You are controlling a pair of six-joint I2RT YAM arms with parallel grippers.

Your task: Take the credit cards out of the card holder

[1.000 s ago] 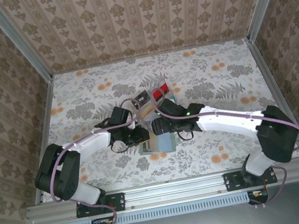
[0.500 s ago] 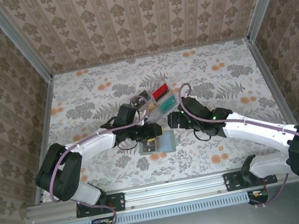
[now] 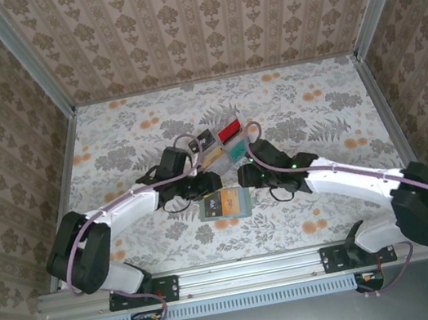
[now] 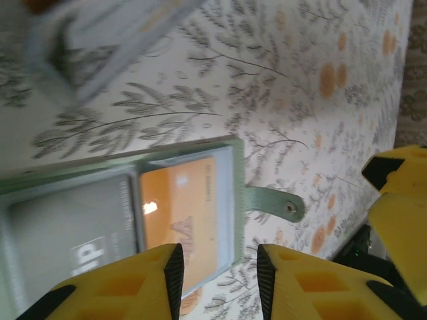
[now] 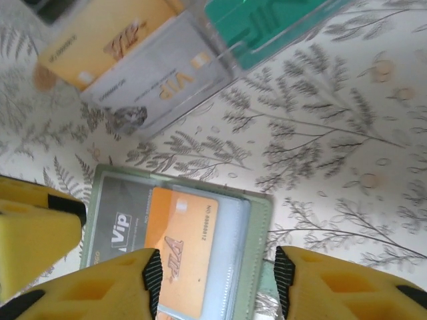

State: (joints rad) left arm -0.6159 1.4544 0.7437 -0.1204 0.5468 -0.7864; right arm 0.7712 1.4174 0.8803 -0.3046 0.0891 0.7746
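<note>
Soft, flat rectangular card holder (image 5: pixel 257 227)

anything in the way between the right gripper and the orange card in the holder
Nothing visible stands between. The right gripper hangs open over the orange card, tucked in a pocket of the card holder.

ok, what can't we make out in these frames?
- Right wrist: near edge of the card holder, cut by the frame bottom and covered by fingers of the right pincer.
- Left wrist: any cards beneath the orange card and grey card, hidden under them.
- Left wrist: blurred pale object at top left, out of focus and cut by the edge.
- Top external: print on the laid-out cards, too small.
</note>
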